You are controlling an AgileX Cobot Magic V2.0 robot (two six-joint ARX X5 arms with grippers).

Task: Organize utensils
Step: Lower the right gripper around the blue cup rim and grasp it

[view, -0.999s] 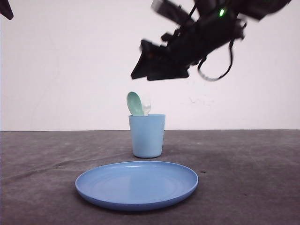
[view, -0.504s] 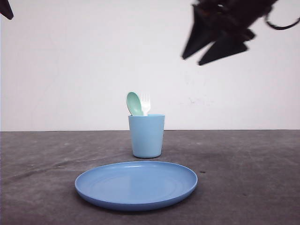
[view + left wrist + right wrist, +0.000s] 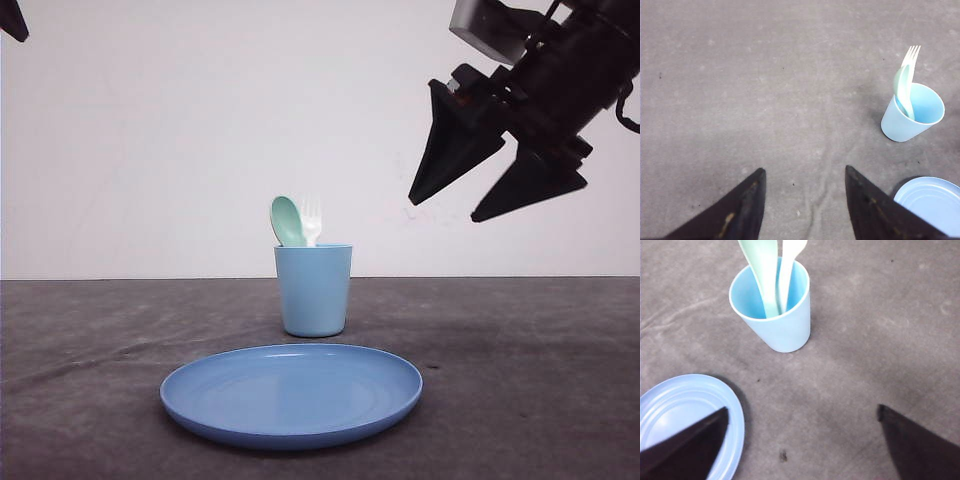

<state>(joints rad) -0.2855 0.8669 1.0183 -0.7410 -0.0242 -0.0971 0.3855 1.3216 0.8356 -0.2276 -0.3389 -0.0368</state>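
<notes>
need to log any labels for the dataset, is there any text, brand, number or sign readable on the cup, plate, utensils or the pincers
None: no text, brand, number or sign can be read.
The cup, plate, spoon and fork have plain, unmarked surfaces.
The right pincer and left pincer are plain black; a green light glowed on the right arm earlier, but no sign is legible now.

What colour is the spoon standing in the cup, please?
Mint green spoon; clearest in the front view.
</notes>
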